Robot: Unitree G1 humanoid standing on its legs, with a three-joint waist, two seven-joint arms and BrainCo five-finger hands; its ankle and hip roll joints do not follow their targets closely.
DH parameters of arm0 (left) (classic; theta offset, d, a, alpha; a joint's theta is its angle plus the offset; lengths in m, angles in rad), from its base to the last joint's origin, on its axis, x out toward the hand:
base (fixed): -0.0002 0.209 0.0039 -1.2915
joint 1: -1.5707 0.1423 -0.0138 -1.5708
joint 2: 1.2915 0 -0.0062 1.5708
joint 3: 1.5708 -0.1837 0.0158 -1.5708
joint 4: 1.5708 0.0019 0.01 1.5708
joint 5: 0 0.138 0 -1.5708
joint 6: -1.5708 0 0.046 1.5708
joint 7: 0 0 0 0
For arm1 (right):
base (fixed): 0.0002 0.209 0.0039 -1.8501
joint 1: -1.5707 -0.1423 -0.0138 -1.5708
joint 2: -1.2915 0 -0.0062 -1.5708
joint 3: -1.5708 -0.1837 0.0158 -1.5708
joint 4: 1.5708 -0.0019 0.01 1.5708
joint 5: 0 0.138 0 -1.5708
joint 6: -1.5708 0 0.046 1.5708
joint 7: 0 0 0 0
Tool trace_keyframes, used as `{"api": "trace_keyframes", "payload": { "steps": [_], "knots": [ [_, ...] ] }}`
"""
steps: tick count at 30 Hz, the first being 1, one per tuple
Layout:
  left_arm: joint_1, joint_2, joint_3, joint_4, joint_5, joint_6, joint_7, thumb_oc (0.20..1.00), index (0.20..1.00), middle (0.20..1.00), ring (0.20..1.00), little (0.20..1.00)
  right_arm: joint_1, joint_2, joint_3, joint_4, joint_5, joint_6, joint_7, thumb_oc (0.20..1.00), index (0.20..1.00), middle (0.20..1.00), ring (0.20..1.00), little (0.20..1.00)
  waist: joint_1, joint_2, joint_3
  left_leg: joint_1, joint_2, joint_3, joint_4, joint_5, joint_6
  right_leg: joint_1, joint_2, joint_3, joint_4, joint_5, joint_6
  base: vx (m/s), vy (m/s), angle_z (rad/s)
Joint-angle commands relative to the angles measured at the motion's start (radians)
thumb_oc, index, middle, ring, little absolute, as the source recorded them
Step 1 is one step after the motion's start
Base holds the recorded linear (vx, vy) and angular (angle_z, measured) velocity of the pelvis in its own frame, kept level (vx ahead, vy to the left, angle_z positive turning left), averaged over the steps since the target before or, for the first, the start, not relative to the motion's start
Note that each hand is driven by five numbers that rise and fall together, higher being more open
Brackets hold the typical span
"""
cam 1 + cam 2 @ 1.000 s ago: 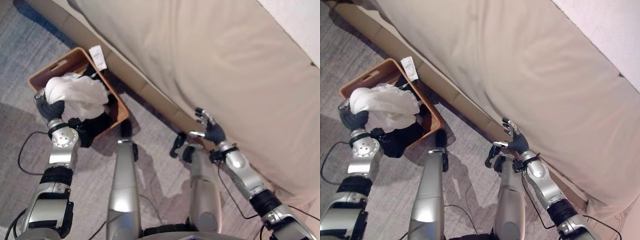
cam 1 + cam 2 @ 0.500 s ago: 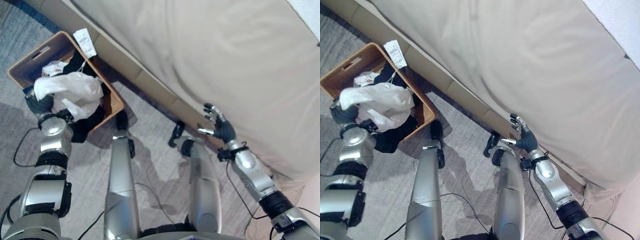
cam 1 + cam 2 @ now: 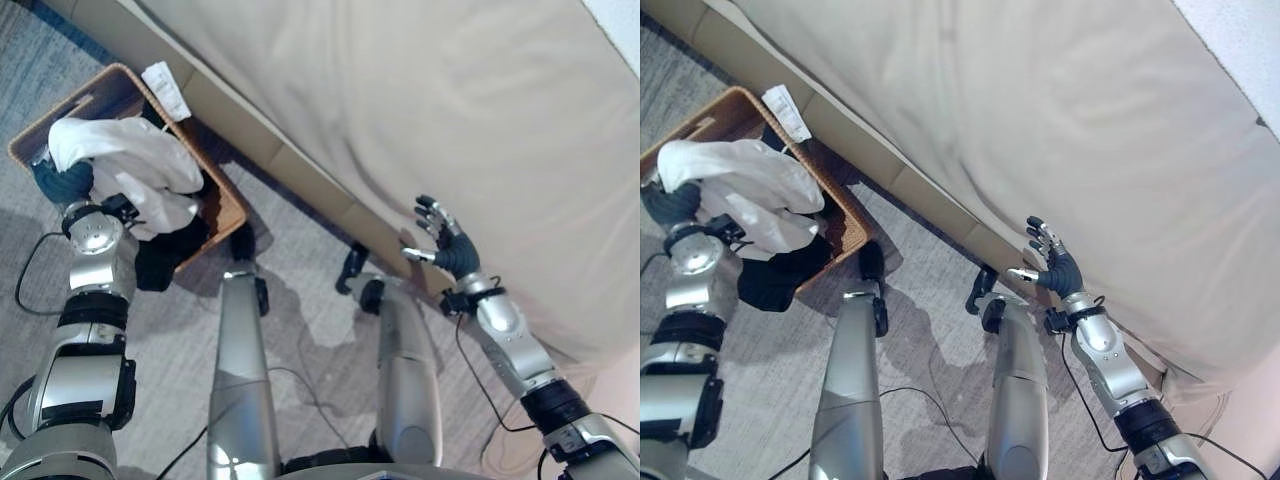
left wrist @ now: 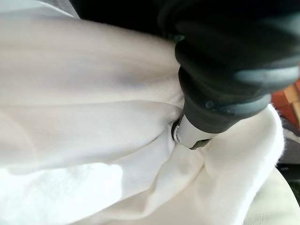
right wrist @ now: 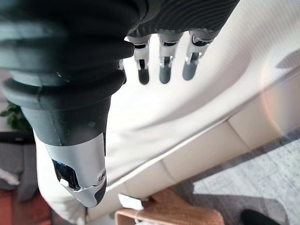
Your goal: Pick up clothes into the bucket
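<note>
A white garment (image 3: 125,165) hangs bunched over the brown wicker basket (image 3: 228,205) at the left, on top of dark clothes (image 3: 165,255) that spill over the basket's near edge. My left hand (image 3: 62,181) is shut on the white garment, and in the left wrist view the cloth (image 4: 93,140) wraps round the hand (image 4: 220,89). My right hand (image 3: 445,245) is open by the front edge of the beige sofa (image 3: 420,110), holding nothing; its fingers (image 5: 161,65) point at the sofa cover.
The beige sofa (image 3: 1040,110) runs diagonally across the back, close behind the basket. A white tag (image 3: 166,88) sticks up at the basket's far rim. Grey carpet (image 3: 310,320) lies between the basket and the sofa.
The left hand has lowered the white garment slightly over the basket. The right hand has moved a little along the sofa edge. The camera has shifted.
</note>
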Motion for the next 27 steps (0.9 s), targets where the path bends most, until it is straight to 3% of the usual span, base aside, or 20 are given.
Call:
{"api": "trace_keyframes", "payload": {
  "steps": [1, 11, 13, 14, 21, 27],
  "knots": [
    [0.043, -0.002, 0.091, 0.065, -0.038, -0.028, 0.072, 0.2, 0.2, 0.2, 0.2, 0.2, 0.085, -0.02, 0.004, -0.04, 0.031, -0.023, 0.005, 1.0, 1.0, 1.0, 1.0, 1.0, -0.003, -0.015, -0.107, 0.007, 0.0, -0.012, -0.016, -0.049, 0.003, -0.001, -0.039, 0.094, -0.07, 0.111, 0.115, 0.02, -0.019, -0.08],
    [0.034, 0.03, 0.105, 0.05, -0.008, -0.048, 0.127, 0.2, 0.2, 0.2, 0.2, 0.2, 0.089, -0.031, 0.018, -0.048, 0.05, -0.027, 0.015, 1.0, 1.0, 1.0, 1.0, 1.0, 0.0, -0.033, -0.122, 0.017, 0.009, -0.02, -0.037, -0.045, 0.0, 0.017, -0.031, 0.075, -0.091, 0.127, 0.125, 0.01, -0.009, -0.01],
    [0.036, 0.028, 0.093, 0.033, -0.006, -0.05, 0.118, 0.862, 0.862, 0.862, 0.862, 0.862, 0.09, -0.032, 0.019, -0.048, 0.052, -0.029, 0.014, 1.0, 1.0, 1.0, 1.0, 1.0, 0.0, -0.033, -0.12, 0.02, 0.008, -0.021, -0.04, -0.044, 0.0, 0.019, -0.031, 0.073, -0.093, 0.128, 0.125, 0.0, 0.0, 0.0],
    [0.041, 0.03, 0.09, 0.033, -0.002, -0.047, 0.112, 1.0, 1.0, 1.0, 1.0, 1.0, 0.089, -0.031, 0.017, -0.042, 0.051, -0.029, 0.014, 1.0, 1.0, 1.0, 1.0, 1.0, 0.002, -0.032, -0.12, 0.023, 0.007, -0.02, -0.043, -0.044, 0.001, 0.02, -0.031, 0.073, -0.094, 0.128, 0.124, 0.0, 0.0, 0.0],
    [0.05, -0.009, 0.094, 0.037, -0.101, -0.053, 0.057, 1.0, 1.0, 1.0, 1.0, 1.0, 0.09, -0.024, 0.017, -0.036, 0.048, -0.019, 0.015, 1.0, 1.0, 1.0, 1.0, 1.0, 0.001, -0.029, -0.126, 0.038, 0.011, -0.016, -0.063, -0.039, 0.003, 0.035, -0.029, 0.069, -0.116, 0.141, 0.127, 0.0, 0.0, 0.0],
    [0.108, -0.114, 0.14, 0.05, -0.281, -0.069, -0.017, 1.0, 1.0, 1.0, 1.0, 1.0, 0.085, -0.01, 0.019, -0.026, 0.051, -0.003, 0.011, 1.0, 1.0, 1.0, 1.0, 1.0, 0.012, -0.021, -0.129, 0.079, 0.006, -0.007, -0.105, -0.028, 0.005, 0.066, -0.026, 0.066, -0.149, 0.156, 0.13, 0.0, 0.003, -0.02]
  ]
}}
